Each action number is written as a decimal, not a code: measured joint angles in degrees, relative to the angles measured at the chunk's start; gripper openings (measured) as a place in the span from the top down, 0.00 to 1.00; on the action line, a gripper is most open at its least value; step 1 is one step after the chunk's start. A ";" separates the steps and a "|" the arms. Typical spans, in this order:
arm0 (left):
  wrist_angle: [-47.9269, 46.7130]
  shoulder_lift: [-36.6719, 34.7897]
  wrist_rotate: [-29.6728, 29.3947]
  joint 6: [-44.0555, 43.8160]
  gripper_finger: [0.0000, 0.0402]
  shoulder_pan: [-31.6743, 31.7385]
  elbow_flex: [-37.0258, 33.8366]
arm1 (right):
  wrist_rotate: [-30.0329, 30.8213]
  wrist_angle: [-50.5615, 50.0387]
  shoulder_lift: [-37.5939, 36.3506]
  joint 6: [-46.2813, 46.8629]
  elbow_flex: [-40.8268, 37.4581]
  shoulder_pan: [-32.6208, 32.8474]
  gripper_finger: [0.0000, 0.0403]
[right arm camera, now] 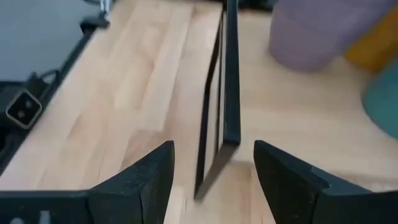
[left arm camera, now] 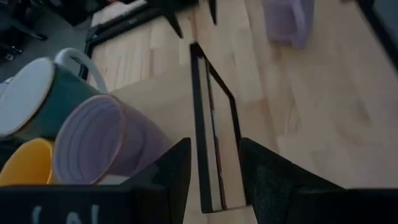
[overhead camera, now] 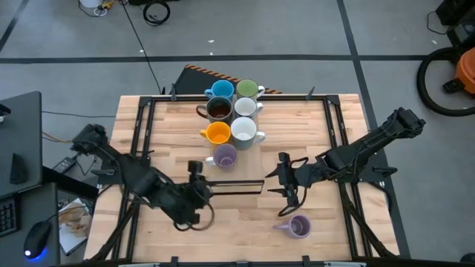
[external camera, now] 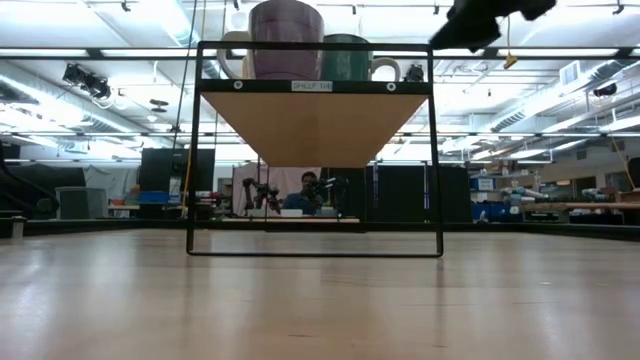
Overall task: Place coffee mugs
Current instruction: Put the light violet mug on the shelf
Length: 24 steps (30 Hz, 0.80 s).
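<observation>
seven mugs clustered on raised shelf (overhead camera: 256, 126) at table's far middle, lavender mug (overhead camera: 225, 156) nearest shelf's front edge, second lavender mug (overhead camera: 298, 226) upright on table (overhead camera: 349, 230) near right, left gripper (overhead camera: 194, 172) and right gripper (overhead camera: 283, 176) both spread wide, empty, flanking shelf's front rail

In the low view the top edge cuts off the round lavender ceramic mug (external camera: 286, 38) but not the green mug (external camera: 346, 56) beside it. The dark left claw (left arm camera: 214, 168) has a blurry lavender mug (left arm camera: 287, 20) far ahead of it — cut off too. Just ahead of the right claw (right arm camera: 213, 171), an orange mug (right arm camera: 374, 38) shows only a blurred corner — the edge hides the rest.
</observation>
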 joint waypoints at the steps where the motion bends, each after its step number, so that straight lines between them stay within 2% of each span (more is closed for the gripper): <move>1: 2.28 -1.81 -0.09 -0.11 0.64 0.00 -2.20 | 0.44 -2.62 0.02 0.94 0.95 0.33 0.44; 6: 14.31 -9.70 0.26 1.48 0.64 0.00 -13.25 | 1.02 -10.55 0.02 3.12 3.81 2.56 0.44; 9: 21.25 -13.83 0.95 2.16 0.64 0.00 -19.61 | -3.84 -11.82 0.00 4.10 4.47 4.02 0.44; 13: 26.74 -17.33 1.10 2.27 0.64 -0.18 -25.80 | -7.31 -22.32 0.02 13.55 6.92 6.49 0.44; 15: 27.74 -18.82 0.87 2.30 0.64 -0.51 -27.86 | -7.32 -28.38 0.28 18.56 7.79 8.26 0.44; 18: 28.96 -19.53 -0.42 2.25 0.64 -0.53 -29.65 | -7.95 -31.81 1.41 23.41 9.15 11.31 0.44; 24: 29.81 -19.88 -1.23 1.66 0.64 -0.52 -31.01 | -11.43 -34.52 7.88 24.43 12.61 15.11 0.44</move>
